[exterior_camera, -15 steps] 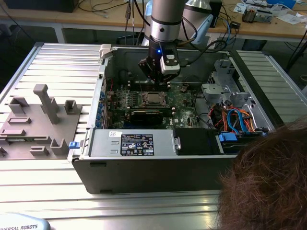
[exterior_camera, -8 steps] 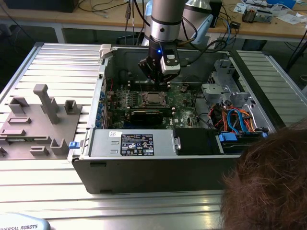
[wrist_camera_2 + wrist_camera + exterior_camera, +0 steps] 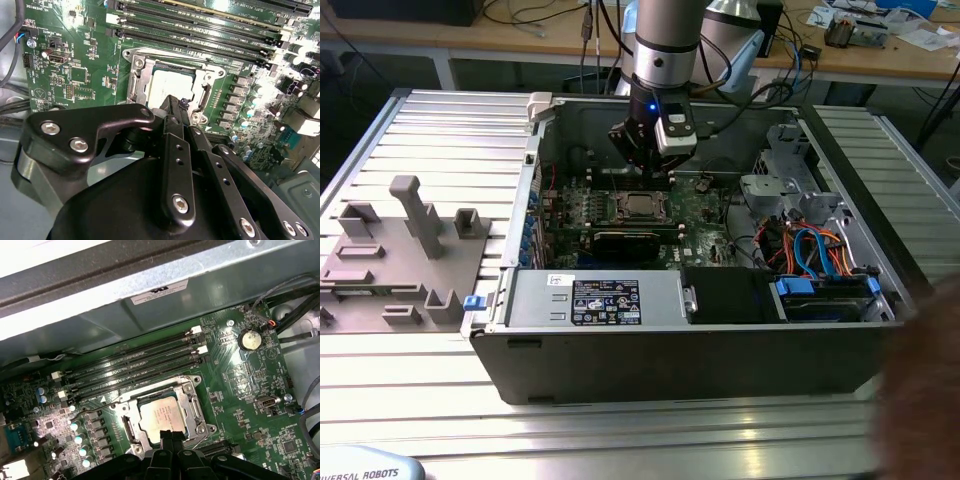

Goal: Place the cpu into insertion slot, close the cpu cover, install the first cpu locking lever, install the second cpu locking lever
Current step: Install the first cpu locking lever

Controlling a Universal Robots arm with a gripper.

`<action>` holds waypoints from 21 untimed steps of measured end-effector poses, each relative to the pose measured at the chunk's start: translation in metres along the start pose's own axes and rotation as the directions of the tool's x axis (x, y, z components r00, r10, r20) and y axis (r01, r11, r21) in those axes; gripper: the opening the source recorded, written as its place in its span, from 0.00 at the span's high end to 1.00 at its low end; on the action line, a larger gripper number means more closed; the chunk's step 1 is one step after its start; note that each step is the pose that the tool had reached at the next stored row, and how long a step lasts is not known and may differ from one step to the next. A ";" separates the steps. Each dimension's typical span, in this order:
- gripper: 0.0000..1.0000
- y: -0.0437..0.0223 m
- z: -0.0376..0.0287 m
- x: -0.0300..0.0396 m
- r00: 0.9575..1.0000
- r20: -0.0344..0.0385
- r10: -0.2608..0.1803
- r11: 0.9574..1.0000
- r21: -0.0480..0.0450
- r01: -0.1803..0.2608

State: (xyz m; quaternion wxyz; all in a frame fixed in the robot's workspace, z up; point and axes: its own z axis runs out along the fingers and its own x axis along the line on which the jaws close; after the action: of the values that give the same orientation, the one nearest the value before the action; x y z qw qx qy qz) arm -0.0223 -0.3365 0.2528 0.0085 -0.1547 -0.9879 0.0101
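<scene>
At 12 o'clock from the cpu [image 3: 642, 207] in the exterior view, the pincer [image 3: 643, 171] is held narrow and empty; the cover [image 3: 194, 410] looks lowered, so step 3 is judged in hand.

the power supply label [image 3: 605, 301] and case sticker [image 3: 159, 291] carry unreadable print

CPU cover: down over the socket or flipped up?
Down. In both wrist views the cover lies flat around the chip, which shows through its window. Whether it is latched: cannot tell.
</scene>
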 end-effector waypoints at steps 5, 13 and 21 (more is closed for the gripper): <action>0.89 0.0000 0.0000 0.0001 1.000 -0.001 -0.012 1.000 -0.003 0.012; 0.89 0.0001 0.0001 0.0000 0.999 -0.006 -0.031 0.999 -0.021 0.031; 0.89 0.0000 0.0000 0.0000 0.999 -0.005 -0.046 0.999 -0.020 0.046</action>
State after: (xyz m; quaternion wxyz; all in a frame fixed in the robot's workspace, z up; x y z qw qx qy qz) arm -0.0223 -0.3365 0.2528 0.0100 -0.1320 -0.9912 -0.0006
